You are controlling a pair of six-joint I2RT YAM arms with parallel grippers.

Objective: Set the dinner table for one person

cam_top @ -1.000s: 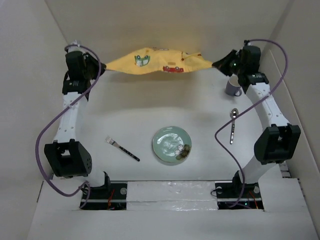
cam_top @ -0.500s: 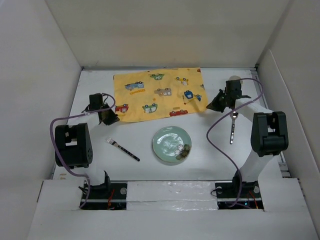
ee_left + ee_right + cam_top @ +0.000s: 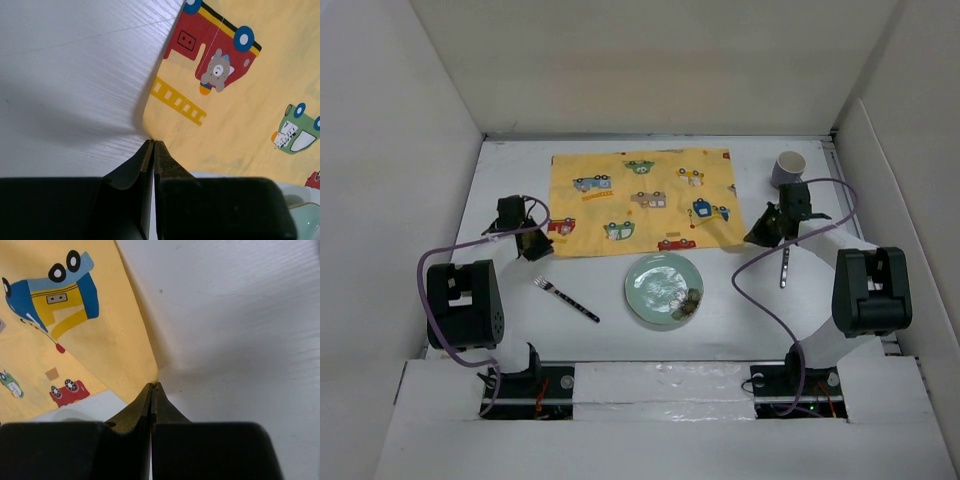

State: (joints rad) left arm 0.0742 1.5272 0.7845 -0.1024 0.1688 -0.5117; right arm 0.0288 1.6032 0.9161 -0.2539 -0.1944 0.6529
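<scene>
The yellow placemat point(image 3: 640, 200) printed with small cars lies spread flat on the far half of the white dinner table point(image 3: 620, 340). My left gripper point(image 3: 540, 246) is shut on its near left corner, low on the table. My right gripper point(image 3: 752, 238) is shut on its near right corner. In the left wrist view the closed gripper point(image 3: 153, 142) pinches the placemat point(image 3: 235, 90) edge. In the right wrist view the closed gripper point(image 3: 154, 385) pinches the placemat point(image 3: 75, 330) corner. A green plate point(image 3: 664, 288) sits just near the mat.
A fork point(image 3: 565, 298) lies left of the plate. A spoon point(image 3: 785, 265) lies at the right, partly under my right arm. A grey cup point(image 3: 788, 167) stands at the far right beside the mat. White panel walls border the table.
Both grippers have brought the placemat from hanging at the back wall down and toward the near side. It now lies flat, and the cup shows again.
</scene>
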